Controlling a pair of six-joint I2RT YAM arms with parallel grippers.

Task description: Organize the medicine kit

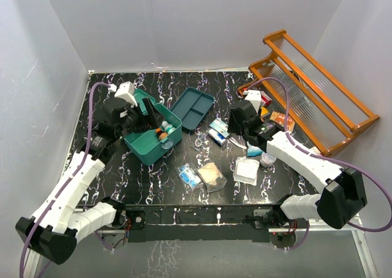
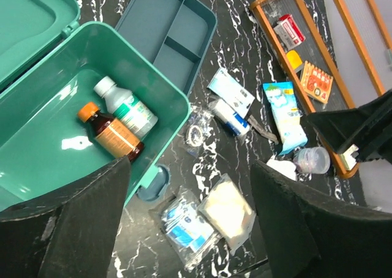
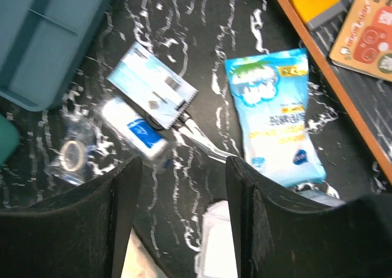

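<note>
The teal-green medicine kit [image 1: 146, 148] stands open at the left, lid back. In the left wrist view its box [image 2: 37, 161] holds a brown bottle with an orange cap [image 2: 110, 134] and a white bottle [image 2: 125, 109]. My left gripper [image 1: 149, 114] hovers over the kit's open box; it [image 2: 190, 195] is open and empty. My right gripper [image 1: 240, 131] is open and empty above loose items; it [image 3: 184, 198] sits above a white pad [image 3: 217, 247], near a blue packet [image 3: 275, 116] and a small white-blue box [image 3: 135, 131].
A flat dark-teal divided tray [image 1: 192, 108] lies right of the kit. An orange wooden rack [image 1: 318, 88] holding small items stands at the back right. A bagged blue packet [image 1: 190, 176], a gauze bag [image 1: 212, 176], a white pad [image 1: 247, 169] and a plastic cup [image 1: 267, 159] lie near the front.
</note>
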